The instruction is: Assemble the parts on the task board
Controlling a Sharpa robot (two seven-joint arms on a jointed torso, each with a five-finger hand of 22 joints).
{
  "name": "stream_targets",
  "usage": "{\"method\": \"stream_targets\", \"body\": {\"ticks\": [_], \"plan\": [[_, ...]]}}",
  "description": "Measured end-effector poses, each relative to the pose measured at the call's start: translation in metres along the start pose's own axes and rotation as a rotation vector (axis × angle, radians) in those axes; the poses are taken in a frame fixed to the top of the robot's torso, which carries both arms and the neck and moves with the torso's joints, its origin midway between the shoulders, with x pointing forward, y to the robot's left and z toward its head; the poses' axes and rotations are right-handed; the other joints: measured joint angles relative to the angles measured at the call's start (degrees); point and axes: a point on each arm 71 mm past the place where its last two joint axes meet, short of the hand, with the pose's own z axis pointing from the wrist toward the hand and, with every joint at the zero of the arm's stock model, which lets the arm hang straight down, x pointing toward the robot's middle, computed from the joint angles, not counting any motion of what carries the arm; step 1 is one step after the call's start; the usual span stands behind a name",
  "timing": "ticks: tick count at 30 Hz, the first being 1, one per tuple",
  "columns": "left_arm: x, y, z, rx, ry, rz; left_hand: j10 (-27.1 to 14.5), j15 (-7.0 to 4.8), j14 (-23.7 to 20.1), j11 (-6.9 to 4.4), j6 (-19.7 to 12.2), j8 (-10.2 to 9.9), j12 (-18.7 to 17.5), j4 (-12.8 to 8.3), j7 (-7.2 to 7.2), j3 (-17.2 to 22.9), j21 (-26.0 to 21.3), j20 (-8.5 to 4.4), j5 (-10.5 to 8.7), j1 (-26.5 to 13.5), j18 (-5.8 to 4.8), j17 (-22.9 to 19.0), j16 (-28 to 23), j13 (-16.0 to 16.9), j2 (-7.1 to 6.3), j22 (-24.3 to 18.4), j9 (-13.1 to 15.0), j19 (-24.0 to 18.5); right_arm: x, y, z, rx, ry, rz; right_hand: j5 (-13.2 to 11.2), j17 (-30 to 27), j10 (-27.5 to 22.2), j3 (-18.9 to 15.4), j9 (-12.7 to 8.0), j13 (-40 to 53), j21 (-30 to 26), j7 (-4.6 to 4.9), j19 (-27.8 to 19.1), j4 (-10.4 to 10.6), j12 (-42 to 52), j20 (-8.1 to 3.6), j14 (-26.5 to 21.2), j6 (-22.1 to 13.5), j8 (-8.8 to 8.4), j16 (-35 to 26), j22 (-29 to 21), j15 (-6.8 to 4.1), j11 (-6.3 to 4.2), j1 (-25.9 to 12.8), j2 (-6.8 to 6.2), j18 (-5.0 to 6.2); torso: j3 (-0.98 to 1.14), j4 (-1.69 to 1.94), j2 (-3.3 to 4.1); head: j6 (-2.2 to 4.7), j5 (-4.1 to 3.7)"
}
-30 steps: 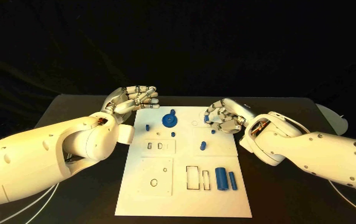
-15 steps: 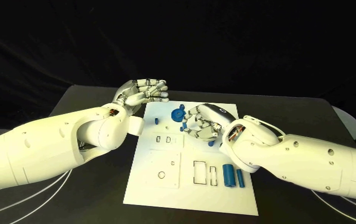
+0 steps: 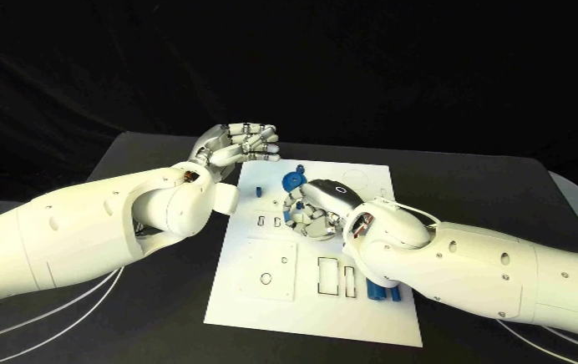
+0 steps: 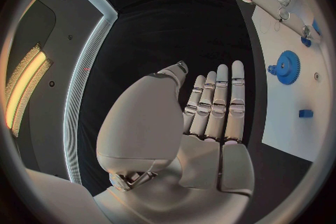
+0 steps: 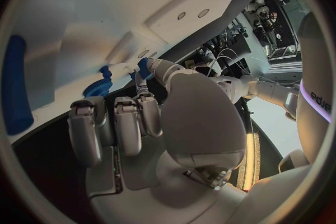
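While the white task board (image 3: pixel 271 285) lies flat on the black table (image 3: pixel 482 184), the right hand (image 3: pixel 316 207) hovers over the board's middle, just beside the blue gear (image 3: pixel 289 183). Its fingers are curled inward, and the right wrist view shows a small blue part (image 5: pixel 144 66) pinched at the thumb tip against a finger, well above the board's surface. The gear stands near the board's far edge, with a small blue peg (image 3: pixel 256 191) just beside it on the side toward the left arm. Two blue cylinders (image 3: pixel 383 290) lie near the board's near right corner, partly hidden under the right forearm. Rectangular slots and a round hole mark the board's near half. The left hand (image 3: pixel 241 144) hangs off the board, beyond its far left corner above the table; the left wrist view shows its fingers (image 4: pixel 218 102) straight and held side by side, the palm bare and holding nothing.
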Motion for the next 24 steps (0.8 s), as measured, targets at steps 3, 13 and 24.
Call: {"method": "stream_targets", "body": {"ticks": [3,13,24], "plan": [[0.0001,-0.0001,-0.0001,0.0,0.0,0.0,0.0,0.0,0.0,0.0,0.0,0.0,0.0,0.0,0.0,0.0,0.0,0.0,0.0,0.0,0.0,0.1,0.0,0.0,0.0,0.0,0.0,0.0,0.0024,0.0004,0.0018,0.003,0.005,-0.014,-0.1,0.0,0.0,0.0,0.0,0.0,0.0,0.0,0.0,0.0,0.0,0.0,0.0,0.0,0.0,0.0,0.0,0.0,0.0,-0.3,-0.02,0.0,0.05,0.0,0.01,-0.13,0.1],[-0.0002,-0.0003,-0.0005,-0.001,0.0,0.0,0.0,0.0,0.0,0.0,0.0,0.0,0.0,0.0,0.0,0.0,0.2,-0.13,0.0,0.0,0.01,0.1,0.0,0.0,0.0,0.0,0.0,-0.1,0.0096,0.0016,0.005,0.009,0.021,-0.041,-0.2,0.0,0.0,0.0,0.0,0.0,0.0,-0.01,0.0,0.0,0.0,0.0,0.0,0.0,0.0,0.0,0.0,0.0,0.0,-0.7,-0.39,0.0,0.12,-0.02,0.01,-0.42,0.24],[-0.0004,-0.0003,-0.0008,-0.002,0.0,0.0,0.0,0.0,0.0,0.0,0.0,0.0,0.0,0.0,0.0,0.0,0.2,-0.21,0.0,0.0,0.01,0.1,0.0,0.0,0.0,0.0,0.0,-0.2,0.0108,0.0017,0.0069,0.009,0.02,-0.054,-0.2,0.0,0.0,0.0,0.0,0.0,0.0,-0.02,0.0,0.0,0.0,0.0,0.0,0.0,0.0,0.0,0.0,0.0,0.0,-0.8,-0.55,0.0,0.09,-0.01,-0.02,-0.69,0.23]]}}
